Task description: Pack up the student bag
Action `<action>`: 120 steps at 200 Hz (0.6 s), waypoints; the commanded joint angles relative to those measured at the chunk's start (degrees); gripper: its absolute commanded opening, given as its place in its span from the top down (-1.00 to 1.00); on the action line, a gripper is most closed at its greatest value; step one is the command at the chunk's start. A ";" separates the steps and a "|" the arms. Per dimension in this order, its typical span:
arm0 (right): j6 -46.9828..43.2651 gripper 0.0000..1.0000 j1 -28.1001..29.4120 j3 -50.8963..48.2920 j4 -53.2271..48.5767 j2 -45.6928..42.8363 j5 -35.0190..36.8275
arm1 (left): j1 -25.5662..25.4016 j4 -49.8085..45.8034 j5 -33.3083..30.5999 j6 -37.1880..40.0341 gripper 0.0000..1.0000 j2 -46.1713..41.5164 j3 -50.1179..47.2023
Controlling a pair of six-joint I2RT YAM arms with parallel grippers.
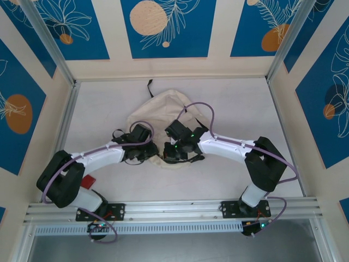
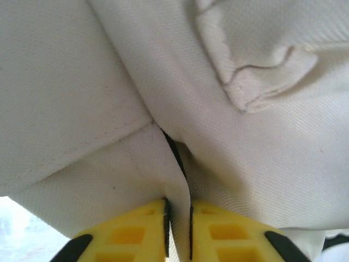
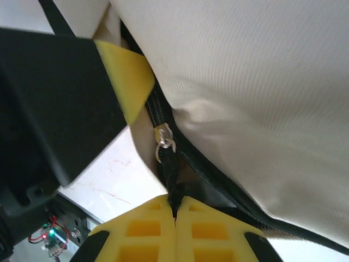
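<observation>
The bag (image 1: 163,106) lies in the middle of the counter (image 1: 103,109). The left gripper (image 2: 178,206) pinches a fold of its cream fabric. The right gripper (image 3: 175,201) is clamped on its black zipper pull (image 3: 169,172).

A pale desk (image 1: 109,103) lies inside cream walls (image 1: 218,65) set with blue panels (image 1: 163,27) bearing orange discs and white leaf outlines. A small red object (image 1: 89,180) sits near its front left corner, close to a ribbed metal rail (image 1: 174,207).
</observation>
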 commanded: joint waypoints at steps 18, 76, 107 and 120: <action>2.76 1.00 2.62 3.01 -13.09 -3.16 2.99 | 0.69 -1.83 -2.12 0.62 0.93 0.58 1.53; 6.97 1.00 3.69 3.82 -24.06 -2.81 8.39 | 1.01 -2.03 -3.49 1.49 1.00 0.78 1.44; 8.09 1.00 3.48 4.36 -29.23 -2.96 14.47 | 1.37 -2.58 -4.01 1.93 1.00 0.78 1.44; 8.56 1.00 3.06 4.20 -30.45 -3.25 16.07 | 1.38 -2.79 -4.10 2.06 1.00 0.63 1.44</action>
